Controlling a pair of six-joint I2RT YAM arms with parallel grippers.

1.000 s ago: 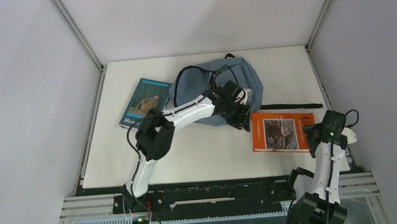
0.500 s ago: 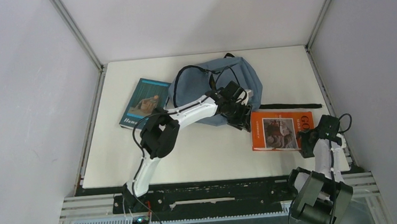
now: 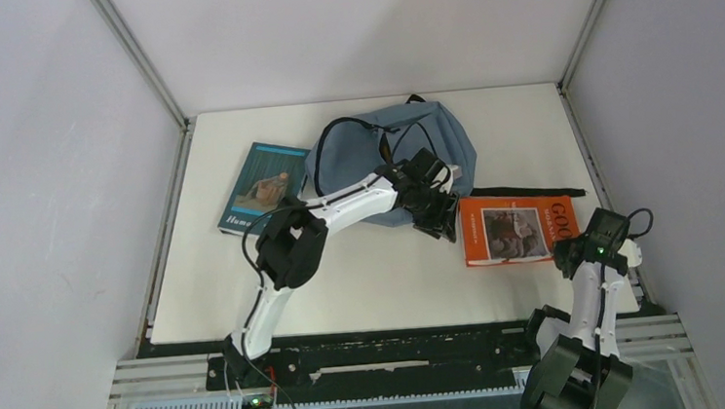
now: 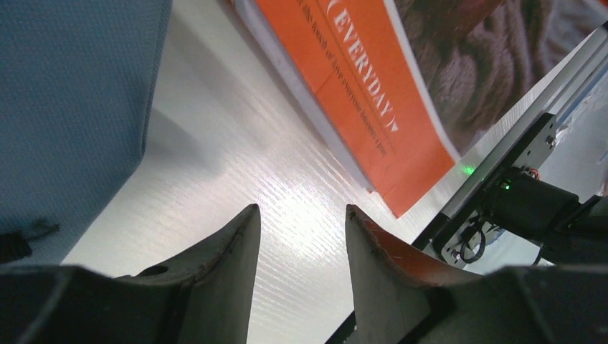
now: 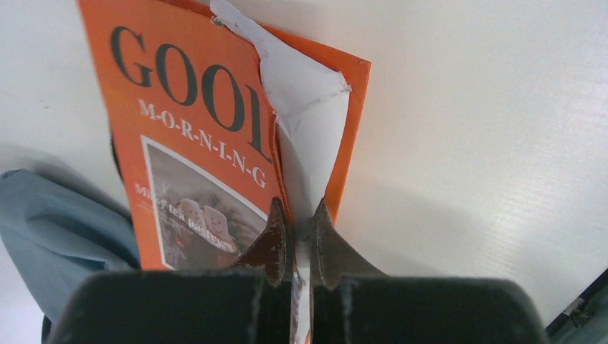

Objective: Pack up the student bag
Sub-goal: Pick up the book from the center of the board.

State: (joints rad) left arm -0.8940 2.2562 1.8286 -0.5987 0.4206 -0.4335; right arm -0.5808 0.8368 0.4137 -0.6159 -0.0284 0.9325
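The student bag (image 3: 403,148), grey-blue with black straps, lies at the back middle of the table and shows as blue fabric (image 4: 72,93) on the left of the left wrist view. An orange book (image 3: 517,229) lies just right of the bag. My right gripper (image 5: 297,215) is shut on the near edge of the orange book (image 5: 186,122), pinching its cover and a curled white page. My left gripper (image 4: 301,215) is open and holds nothing. It hovers over bare table between the bag's front edge and the orange book (image 4: 373,93).
A teal book (image 3: 264,188) lies left of the bag. A black strap (image 3: 534,193) runs along the table behind the orange book. The table's right edge and metal rail (image 3: 638,280) are close to my right arm.
My right gripper has closed on the orange book's edge. The book has shifted slightly away from me and to the right. My left gripper has barely moved.
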